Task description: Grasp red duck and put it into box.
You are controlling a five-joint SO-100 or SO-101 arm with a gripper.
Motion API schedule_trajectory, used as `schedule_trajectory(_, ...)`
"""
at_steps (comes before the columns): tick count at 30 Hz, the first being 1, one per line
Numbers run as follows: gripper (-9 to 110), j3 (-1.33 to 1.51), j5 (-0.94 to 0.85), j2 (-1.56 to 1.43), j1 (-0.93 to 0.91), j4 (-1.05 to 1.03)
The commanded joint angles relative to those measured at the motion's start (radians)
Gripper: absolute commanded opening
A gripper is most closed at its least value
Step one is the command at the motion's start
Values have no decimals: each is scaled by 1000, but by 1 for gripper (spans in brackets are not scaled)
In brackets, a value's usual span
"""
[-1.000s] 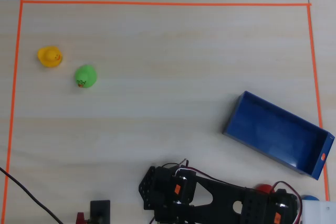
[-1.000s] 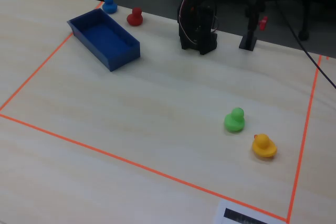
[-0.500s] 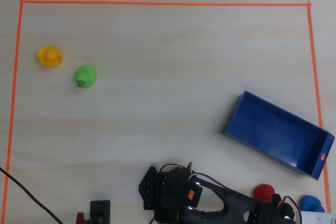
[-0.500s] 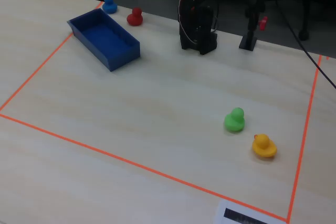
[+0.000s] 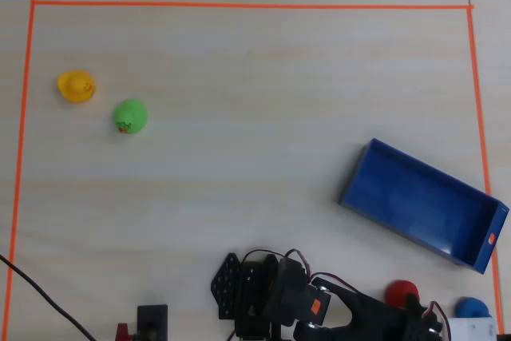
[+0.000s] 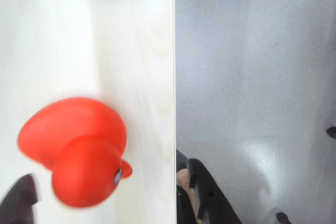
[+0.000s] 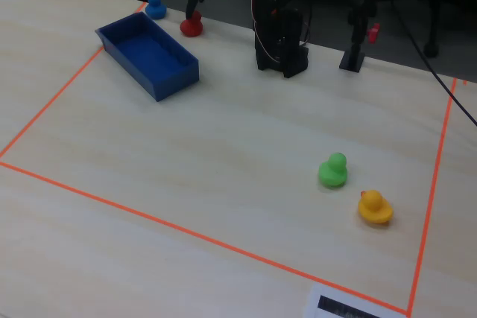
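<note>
- Pincer [image 7: 195,7] hangs just above the small glossy red toy duck [image 7: 191,25], fingers apart, nothing held.
- Red duck sits on the table edge, near the long blue low-walled box [image 7: 149,53].

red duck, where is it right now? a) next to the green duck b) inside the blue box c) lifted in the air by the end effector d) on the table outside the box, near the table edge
d: the red duck sits on the table beside the box, outside it, with the end effector just above it.
</note>
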State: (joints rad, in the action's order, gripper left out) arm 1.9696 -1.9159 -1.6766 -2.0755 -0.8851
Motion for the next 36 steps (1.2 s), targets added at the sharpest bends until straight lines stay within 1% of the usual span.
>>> schedule_trajectory(1,24,-25,3,15,-25,28)
schedule_trajectory(5,18,-28,-5,29,-14,34)
schedule_trajectory(11,13,-28,-8,20,3,12)
schedule_trajectory(13,9,-32,-9,17,8,-5)
schedule_trajectory(16,0,-43,-9,17,9,-32)
schedule_trajectory(22,0,-48,5,6,23,-41)
schedule_trajectory(24,0,-89,54,5,52,-84)
schedule_trajectory(26,0,-178,155,-5,109,-166)
schedule_trajectory(32,0,-617,502,-31,382,-445)
schedule_trajectory(36,0,-864,591,-15,551,-600)
